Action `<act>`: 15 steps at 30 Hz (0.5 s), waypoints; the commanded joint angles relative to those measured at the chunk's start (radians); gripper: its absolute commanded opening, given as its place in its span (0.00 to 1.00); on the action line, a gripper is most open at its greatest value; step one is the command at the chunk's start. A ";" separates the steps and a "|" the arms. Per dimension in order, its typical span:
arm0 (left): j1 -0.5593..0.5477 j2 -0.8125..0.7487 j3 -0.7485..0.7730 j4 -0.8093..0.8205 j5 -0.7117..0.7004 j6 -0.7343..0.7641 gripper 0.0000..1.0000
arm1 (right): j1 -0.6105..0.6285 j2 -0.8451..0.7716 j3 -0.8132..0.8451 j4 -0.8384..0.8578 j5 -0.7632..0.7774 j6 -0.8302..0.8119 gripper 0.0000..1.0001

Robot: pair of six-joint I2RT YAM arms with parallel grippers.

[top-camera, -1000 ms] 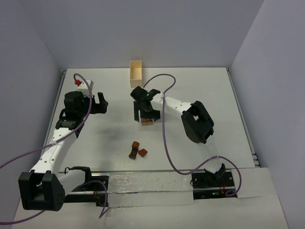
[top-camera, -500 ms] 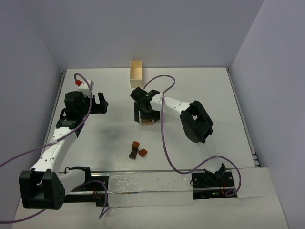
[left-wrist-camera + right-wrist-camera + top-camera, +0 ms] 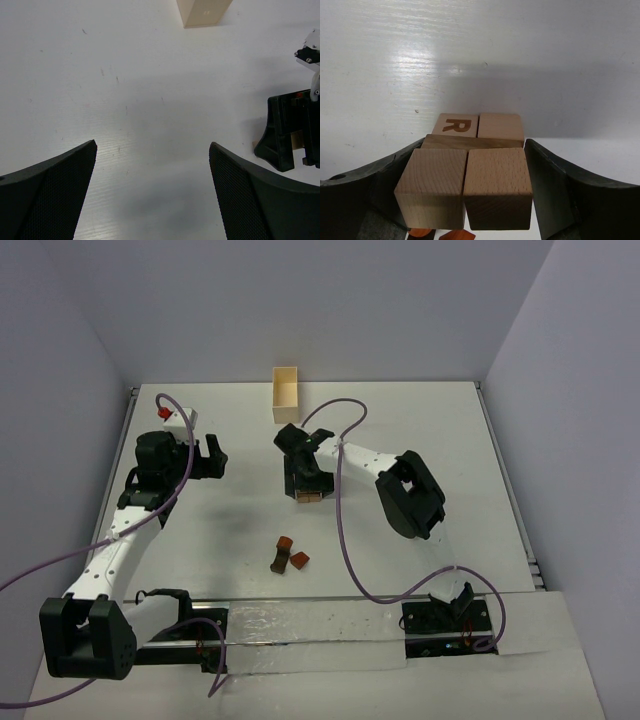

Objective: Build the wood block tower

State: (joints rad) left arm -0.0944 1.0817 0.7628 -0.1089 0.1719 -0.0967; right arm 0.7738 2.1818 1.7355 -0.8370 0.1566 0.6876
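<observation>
The wood block tower (image 3: 310, 496) stands mid-table, partly under my right gripper (image 3: 307, 485). In the right wrist view two tan cubes (image 3: 465, 185) sit side by side on a dark plank (image 3: 470, 142). The plank rests on a lettered "R" cube (image 3: 455, 125) and a plain cube (image 3: 500, 126). My right gripper (image 3: 475, 145) flanks the top pair, a finger against each outer face. Loose reddish-brown pieces (image 3: 288, 554) lie nearer the bases. My left gripper (image 3: 214, 456) hangs open over bare table at the left, nothing between its fingers (image 3: 60, 185).
A pale wooden box (image 3: 286, 394) stands at the back of the table, also visible as the box (image 3: 202, 11) from the left wrist. The right gripper's black body (image 3: 290, 135) shows at the right edge of that view. Purple cables loop over both arms.
My right gripper's fingers have drawn in onto the two top cubes and it has sunk slightly over the stack. The left arm has not moved.
</observation>
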 commanded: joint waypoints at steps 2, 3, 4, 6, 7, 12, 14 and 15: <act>0.009 0.003 0.019 0.037 0.009 0.000 0.99 | -0.007 -0.002 0.013 -0.013 0.023 0.009 0.81; 0.010 0.003 0.018 0.038 0.009 0.000 0.99 | -0.007 -0.002 0.012 -0.013 0.023 0.010 0.81; 0.010 0.003 0.020 0.037 0.009 0.002 0.99 | -0.007 -0.001 0.013 -0.013 0.023 0.010 0.81; 0.010 0.006 0.023 0.037 0.008 0.003 0.99 | -0.007 -0.001 0.013 -0.013 0.023 0.010 0.80; 0.010 0.006 0.023 0.037 0.009 0.002 0.99 | -0.007 0.001 0.013 -0.013 0.023 0.010 0.80; 0.010 0.008 0.024 0.037 0.010 0.002 0.99 | -0.007 0.001 0.012 -0.013 0.021 0.012 0.80; 0.010 0.011 0.025 0.037 0.010 0.002 0.99 | -0.007 0.000 0.011 -0.012 0.020 0.012 0.78; 0.010 0.012 0.025 0.038 0.011 0.002 0.99 | -0.007 -0.001 0.010 -0.011 0.020 0.011 0.78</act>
State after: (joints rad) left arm -0.0944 1.0879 0.7628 -0.1085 0.1719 -0.0967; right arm 0.7734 2.1818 1.7355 -0.8368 0.1566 0.6876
